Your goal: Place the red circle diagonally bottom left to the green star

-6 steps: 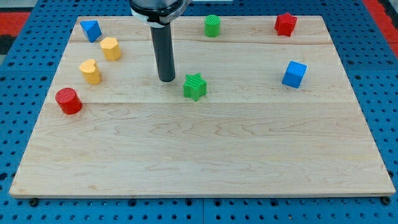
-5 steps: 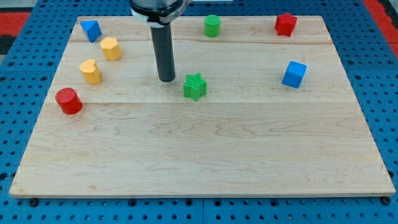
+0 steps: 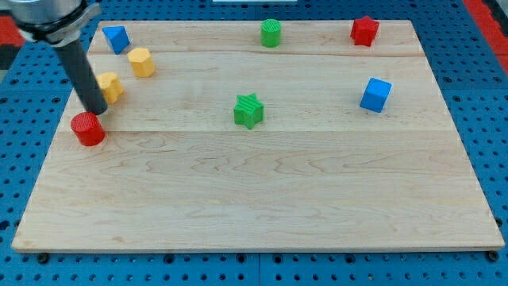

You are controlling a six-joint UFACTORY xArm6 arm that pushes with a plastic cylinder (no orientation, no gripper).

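Jaws? You have none, only a rod; my tip (image 3: 98, 111) sits just above the red circle (image 3: 87, 129), far left of the green star (image 3: 248, 110). Push from there and it could slide off the board (image 3: 262, 199)

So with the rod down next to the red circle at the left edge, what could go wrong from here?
1. My tip sits just above the red circle; pushing from there would likely drive it toward the view's bottom, not right toward the green star.
2. The yellow block is right beside the rod, so repositioning may knock it.
3. The circle lies near the board's left edge; a glancing push could slide it off.
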